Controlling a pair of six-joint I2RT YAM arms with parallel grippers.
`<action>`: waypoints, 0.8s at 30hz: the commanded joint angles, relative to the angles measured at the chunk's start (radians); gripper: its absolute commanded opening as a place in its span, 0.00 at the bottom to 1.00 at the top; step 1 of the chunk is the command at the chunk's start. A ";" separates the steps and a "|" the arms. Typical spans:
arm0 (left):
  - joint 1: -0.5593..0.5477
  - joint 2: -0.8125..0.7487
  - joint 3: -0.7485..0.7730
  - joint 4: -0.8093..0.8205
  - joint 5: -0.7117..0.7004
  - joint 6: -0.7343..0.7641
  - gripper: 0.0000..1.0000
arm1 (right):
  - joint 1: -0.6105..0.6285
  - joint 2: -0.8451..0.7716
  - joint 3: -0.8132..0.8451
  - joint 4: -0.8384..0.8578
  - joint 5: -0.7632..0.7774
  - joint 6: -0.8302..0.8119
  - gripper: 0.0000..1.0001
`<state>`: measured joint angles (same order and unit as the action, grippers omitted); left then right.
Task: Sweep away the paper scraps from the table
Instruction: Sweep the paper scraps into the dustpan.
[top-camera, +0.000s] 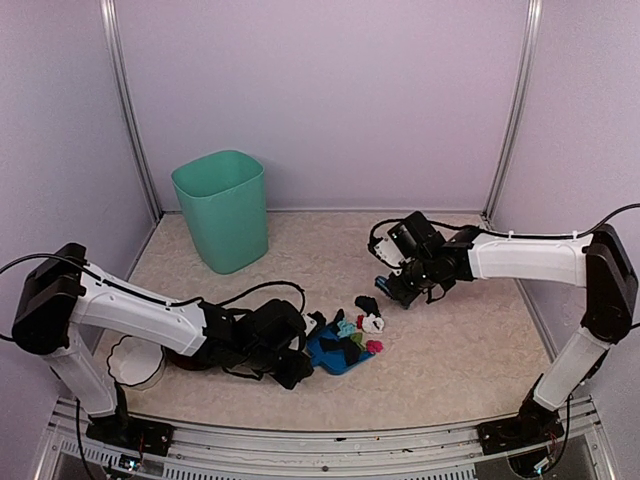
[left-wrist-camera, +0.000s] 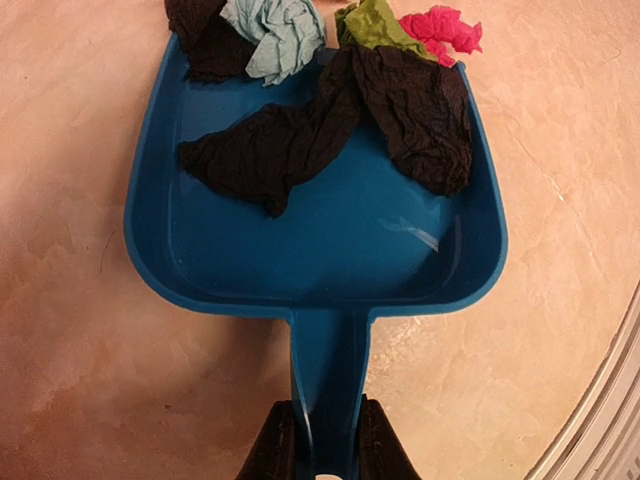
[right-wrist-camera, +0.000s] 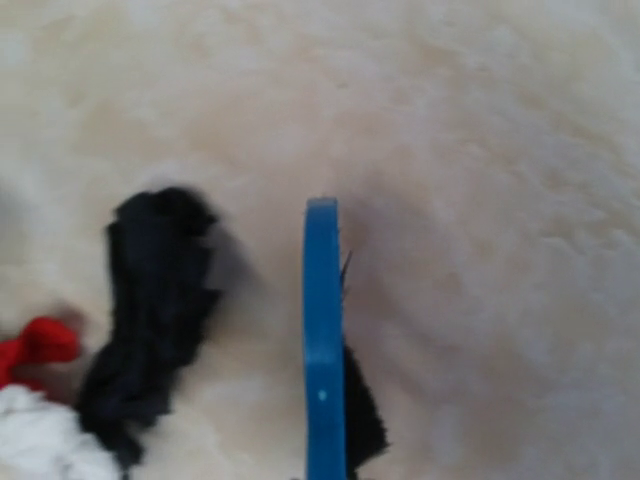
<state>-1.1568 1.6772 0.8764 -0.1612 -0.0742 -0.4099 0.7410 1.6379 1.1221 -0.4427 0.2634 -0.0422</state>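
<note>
The left gripper (left-wrist-camera: 327, 445) is pinching the handle of a blue dustpan (left-wrist-camera: 330, 250), one finger pressed against each side of it. The pan lies flat on the table (top-camera: 460, 350), with its open mouth pointing away from the hand. Some of the paper scraps (left-wrist-camera: 300, 140) sit in the far half of the pan: two large black ones inside, with a teal, a green and a pink one at its lip. More scraps lie on the table just beyond the pan, between the two hands.

The right gripper (top-camera: 403, 288) is pressed shut on a blue brush (right-wrist-camera: 322, 340), which sticks out ahead of the hand with dark bristles showing along one side. A black scrap lies just left of the brush, not touching it. A red scrap and a white one lie farther left. A green bin (top-camera: 222, 208) stands well away from both hands.
</note>
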 joint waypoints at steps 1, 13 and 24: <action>0.019 0.023 0.026 -0.032 -0.002 0.014 0.00 | 0.026 -0.029 -0.028 -0.015 -0.136 0.011 0.00; 0.035 0.045 0.032 -0.021 0.006 0.013 0.00 | 0.204 -0.090 -0.032 -0.120 -0.190 0.116 0.00; 0.037 0.037 -0.009 0.035 0.021 0.007 0.00 | 0.283 -0.129 0.015 -0.148 -0.081 0.201 0.00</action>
<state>-1.1278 1.7042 0.8909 -0.1612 -0.0589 -0.4026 1.0157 1.5471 1.1027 -0.5465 0.1249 0.1051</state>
